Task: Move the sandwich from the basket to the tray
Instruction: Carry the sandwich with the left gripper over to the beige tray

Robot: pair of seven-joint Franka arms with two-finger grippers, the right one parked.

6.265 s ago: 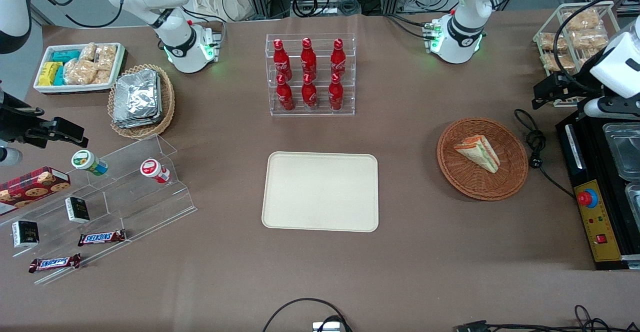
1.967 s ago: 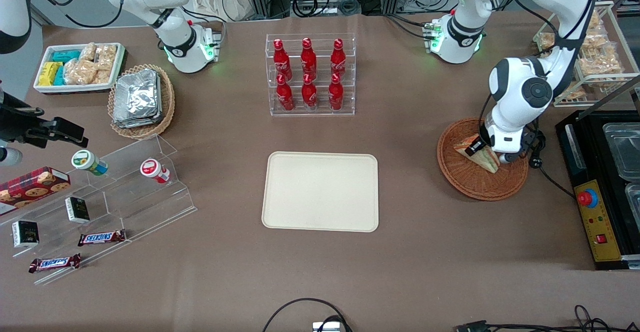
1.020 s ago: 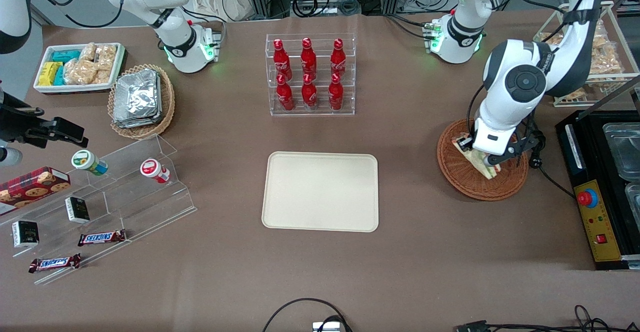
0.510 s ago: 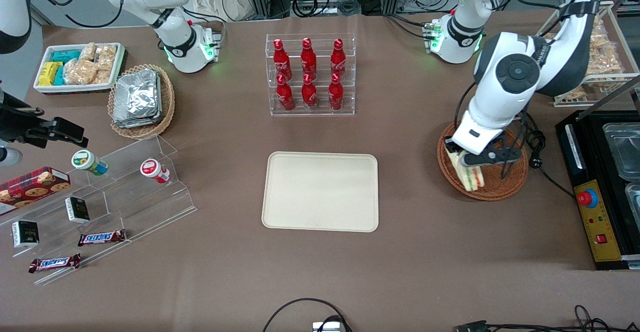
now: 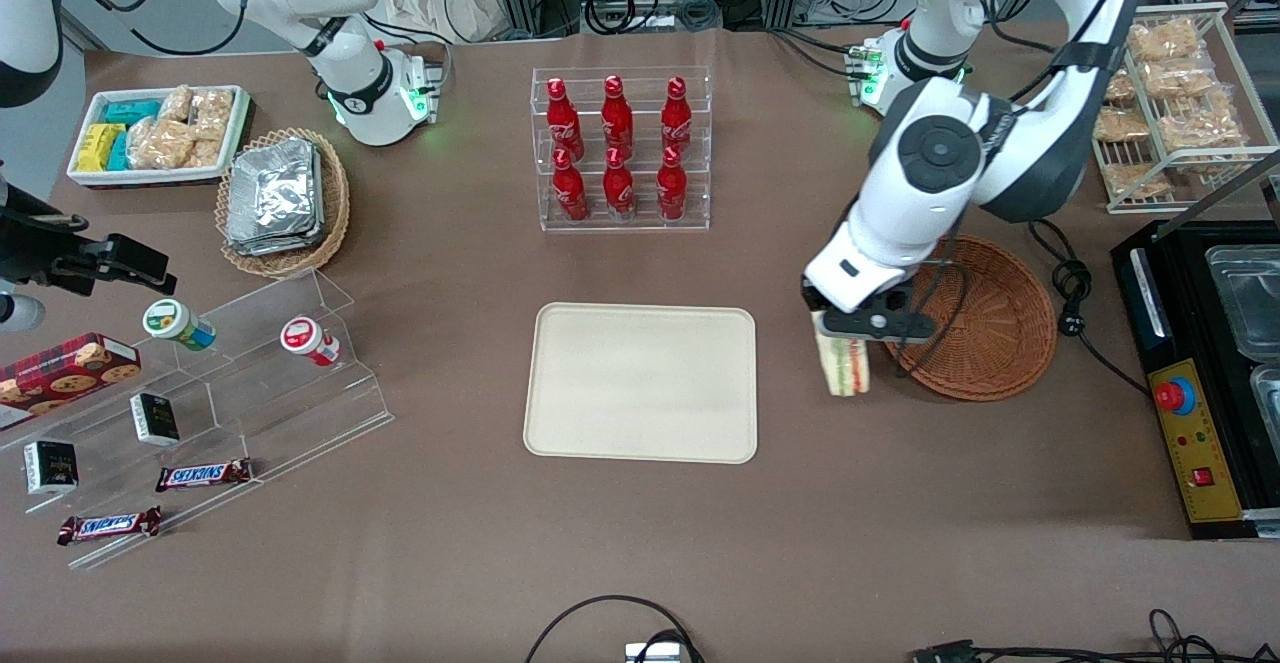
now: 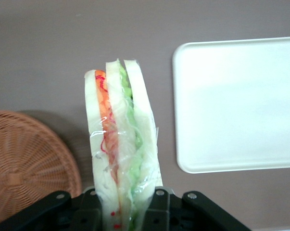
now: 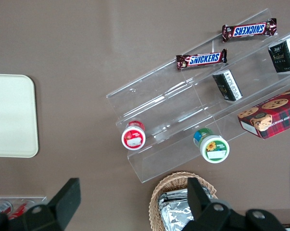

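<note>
Gripper [image 5: 845, 335] clamped on the sandwich [image 5: 842, 367], wedge hanging upright in the air between basket [image 5: 985, 318] and tray [image 5: 640, 383], over bare table near the tray's edge. Carry level, centre it over the tray, lower before releasing; plastic wrap looks slippery.

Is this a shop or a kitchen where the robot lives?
It looks most like a pretend snack shop in a robot lab. There is a rack of red cola bottles, Snickers bars on clear display steps, and the gripper carrying a wrapped sandwich between basket and tray.
</note>
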